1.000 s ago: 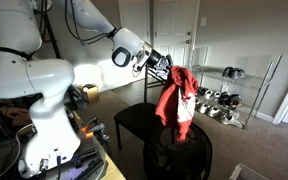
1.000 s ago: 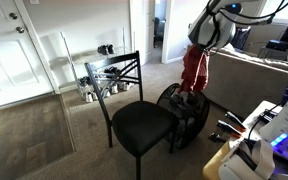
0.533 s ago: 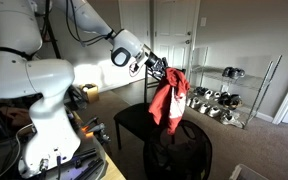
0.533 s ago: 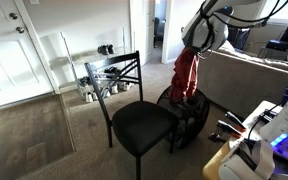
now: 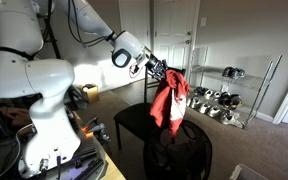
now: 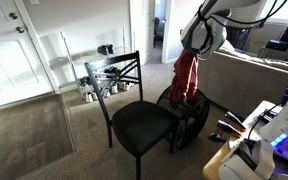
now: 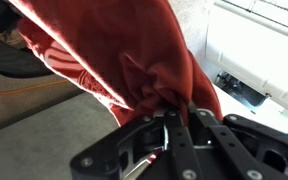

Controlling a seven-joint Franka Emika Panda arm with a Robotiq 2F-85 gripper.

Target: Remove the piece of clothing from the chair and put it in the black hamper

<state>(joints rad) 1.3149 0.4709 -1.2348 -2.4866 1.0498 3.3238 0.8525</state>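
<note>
The piece of clothing (image 5: 169, 99) is a red garment with white patches. It hangs in the air from my gripper (image 5: 162, 71), which is shut on its top. In an exterior view it hangs (image 6: 186, 75) beside the chair's seat, over the near rim of the black hamper (image 6: 189, 112). The hamper (image 5: 179, 152) is a round black mesh basket on the floor beside the black chair (image 6: 139, 120). The chair's seat (image 5: 131, 119) is bare. In the wrist view the red cloth (image 7: 114, 50) is pinched between my fingers (image 7: 174, 108).
A wire shoe rack (image 5: 224, 98) with shoes stands by the far wall, next to a white door (image 5: 174, 40). A grey sofa (image 6: 249, 80) stands behind the hamper. The robot's base and a cluttered desk (image 5: 44, 140) lie close to the camera. The floor is beige carpet.
The arm has carried the hanging garment a short way sideways, from over the hamper's middle towards the chair side; in the last half second it has hardly moved.
</note>
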